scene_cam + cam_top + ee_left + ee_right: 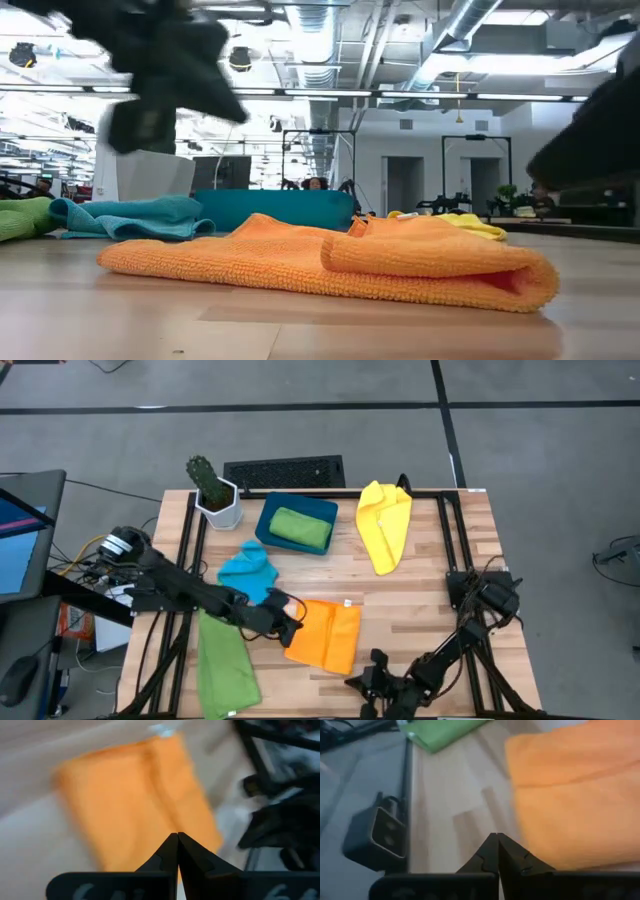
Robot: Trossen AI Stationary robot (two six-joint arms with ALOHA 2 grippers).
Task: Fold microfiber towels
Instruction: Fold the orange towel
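1. Wooden table (420, 600), black rails along both sides; bare boards between orange towel and right rail.
2. Near edge: right gripper (366, 685), jaws together, empty, just off orange towel (325, 637).
3. Left gripper (290, 618) at orange towel's left edge, jaws together, nothing clamped.
4. Near left: green towel (222, 665).
5. Further: blue towel (250, 572), yellow towel (385, 520).
6. Far: second green towel (300, 527), folded, in tray (268, 515).

Even overhead lighting, bright ceiling strips in low view, soft shadows on bench (420, 600), both wrist views motion-blurred, near arm defocused.
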